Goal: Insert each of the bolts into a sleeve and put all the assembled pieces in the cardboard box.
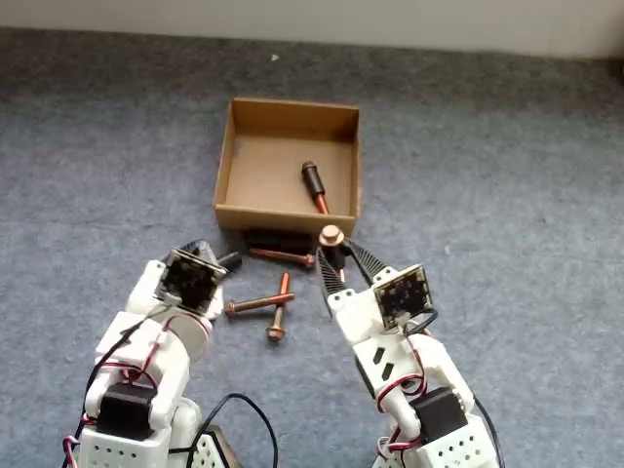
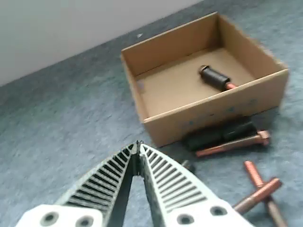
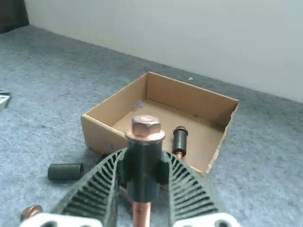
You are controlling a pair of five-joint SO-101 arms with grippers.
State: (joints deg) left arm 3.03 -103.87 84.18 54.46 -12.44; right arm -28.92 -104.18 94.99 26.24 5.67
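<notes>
1. Your right end effector (image 3: 143, 158) is pinching a held sleeve (image 3: 142, 182) that stands upright. A held bolt (image 3: 145, 128) runs through it, head on top and shank sticking out below.
2. In the high view that pair hangs just near of the box (image 1: 226, 161), at the right end of its near wall.
3. Your left end effector (image 2: 138, 147) has its fingers pressed together with nothing between them. It sits left of the centre of the counter (image 1: 507, 175), near of the box's left corner.
4. One boxed piece (image 1: 314, 183) lies flat on the box floor, right of the middle. Its sleeve end is far and its bolt shank points at the near wall.
5. A wall sleeve (image 1: 273, 238) lies along the outside of the near wall. You cannot tell whether it is one sleeve or two end to end.
6. A wall bolt (image 1: 283, 256) lies just near of the wall sleeve, running left to right with its head to the right.
7. A loose sleeve (image 1: 230, 261) lies on the counter just right of your left end effector.
8. Two more bolts lie crossed between the arms. The cross bolt (image 1: 255, 303) runs left to right. The long bolt (image 1: 280, 310) runs far to near with its head at the near end.
</notes>
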